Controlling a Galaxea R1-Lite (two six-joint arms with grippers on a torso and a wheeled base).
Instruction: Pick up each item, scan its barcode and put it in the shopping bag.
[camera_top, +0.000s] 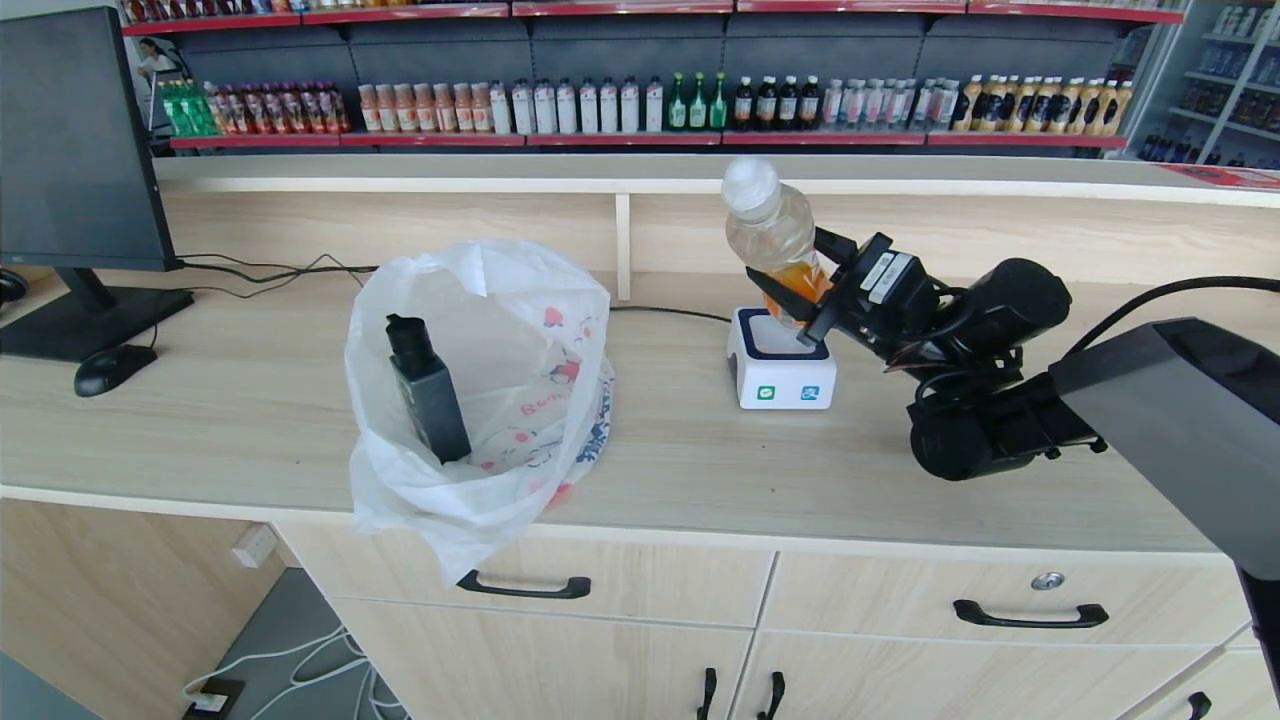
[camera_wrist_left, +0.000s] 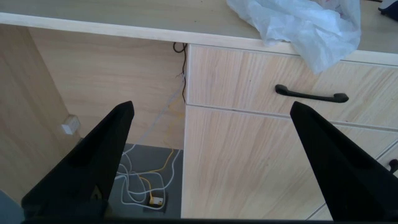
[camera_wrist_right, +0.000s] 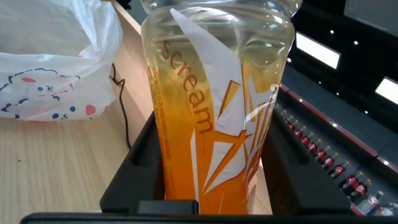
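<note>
the right pincer (camera_top: 800, 292) is clamped on a clear bottle (camera_top: 770, 225) of pale orange drink, its fingers on either side of the orange-and-white label. the bottle is tilted, white cap uppermost and leaning toward the robot's left, with its base just over the dark top window of the small white scanner (camera_top: 782, 378). whether the base touches the scanner cannot be told. the scanner stands on the pale wood worktop (camera_top: 250, 410), right of the middle.

to the left of the scanner and apart from it, the white plastic shopping bag (camera_top: 530, 330) sits open near the front edge of the worktop, part of it hanging over the edge. a dark, flat-sided container (camera_top: 428, 390) stands tilted inside it.

the left pincer (camera_wrist_left: 211, 109) is just above the level of the worktop, in front of the cupboard drawers (camera_wrist_left: 249, 81), its fingers spread wide with nothing between them.

a monitor (camera_top: 70, 140) and a mouse (camera_top: 112, 368) are at the far left of the worktop.
</note>
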